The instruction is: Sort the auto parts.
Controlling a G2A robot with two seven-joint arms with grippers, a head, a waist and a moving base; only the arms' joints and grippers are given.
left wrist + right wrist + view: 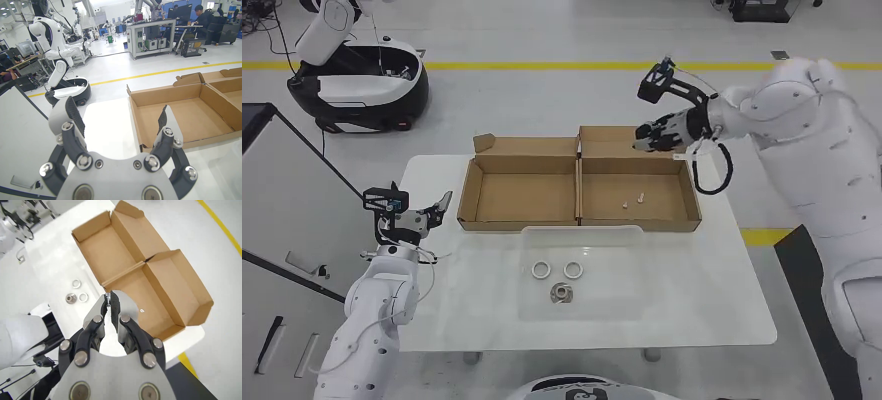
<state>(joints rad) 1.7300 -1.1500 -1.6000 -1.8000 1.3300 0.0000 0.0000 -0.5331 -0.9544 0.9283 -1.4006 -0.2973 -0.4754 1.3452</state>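
My right gripper [644, 137] hangs over the far edge of the right cardboard box [662, 180], shut on a small silver bolt [108, 302]. Two similar bolts [632, 200] lie on that box's floor; one bolt [142, 310] shows beside the fingers in the right wrist view. The left cardboard box [517, 190] has nothing in it. Two white rings [540, 269] [573, 269] and a flanged metal nut [561, 292] lie in the clear tray [577, 233] in front of the boxes. My left gripper [117, 103] is open above the table's left edge, beside the left box [181, 117].
The two boxes stand side by side at the back of the white table [692, 290], with their flaps folded outward. Another robot's dark mobile base [362, 85] stands on the floor beyond the table's far left corner. A yellow floor line [542, 65] runs behind.
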